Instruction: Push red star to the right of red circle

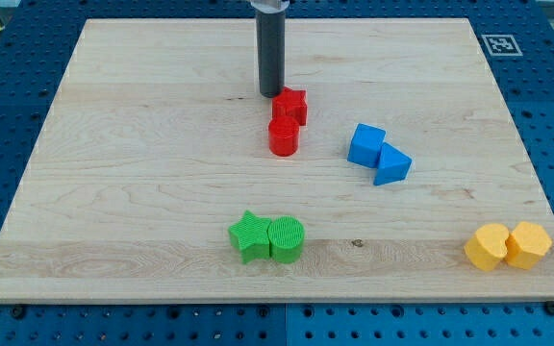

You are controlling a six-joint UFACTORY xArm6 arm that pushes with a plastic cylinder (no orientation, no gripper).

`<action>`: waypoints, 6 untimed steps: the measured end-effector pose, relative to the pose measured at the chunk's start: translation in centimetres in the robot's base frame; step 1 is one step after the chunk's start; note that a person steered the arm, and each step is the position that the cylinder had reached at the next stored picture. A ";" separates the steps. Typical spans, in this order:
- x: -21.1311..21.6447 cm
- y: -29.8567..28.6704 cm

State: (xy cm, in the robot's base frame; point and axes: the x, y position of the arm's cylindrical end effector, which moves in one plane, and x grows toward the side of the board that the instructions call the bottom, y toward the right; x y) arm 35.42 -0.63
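Observation:
The red star (292, 105) lies near the board's upper middle. The red circle (283, 137) stands just below it and slightly to its left, touching it. My tip (270, 94) rests on the board right at the star's upper left edge, touching or almost touching it. The dark rod rises straight up out of the view's top.
A blue cube (365, 144) and a blue triangle (391, 164) touch, right of the red pair. A green star (249, 236) and a green circle (286, 238) touch at the bottom middle. Two yellow blocks (508, 246) sit at the bottom right. The wooden board (113, 144) has blue pegboard around it.

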 end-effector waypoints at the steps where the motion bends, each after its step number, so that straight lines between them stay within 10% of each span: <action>1: 1.0 1.9; 6: 3.4 3.8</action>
State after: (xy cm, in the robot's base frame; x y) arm 38.82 3.16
